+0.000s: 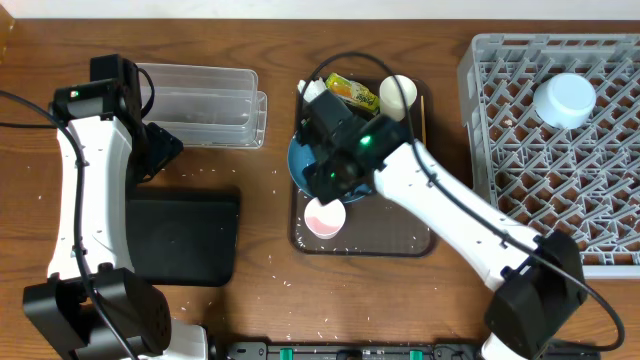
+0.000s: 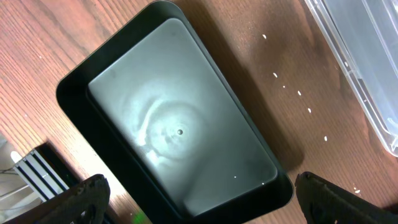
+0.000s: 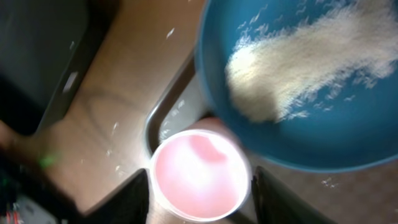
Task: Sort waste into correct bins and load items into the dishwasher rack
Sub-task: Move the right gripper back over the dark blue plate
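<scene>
While the pink cup (image 3: pixel 200 171) is standing on the brown tray (image 1: pixel 380 238), the right gripper (image 3: pixel 205 202) is close to it, though whether the fingers (image 3: pixel 134 199) already touch its rim is unclear

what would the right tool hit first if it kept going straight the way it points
the pink cup, most likely: it sits mouth up ahead of the right tool's fingers, next to the dark blue plate with rice. whether the fingers already touch its rim is unclear.
</scene>
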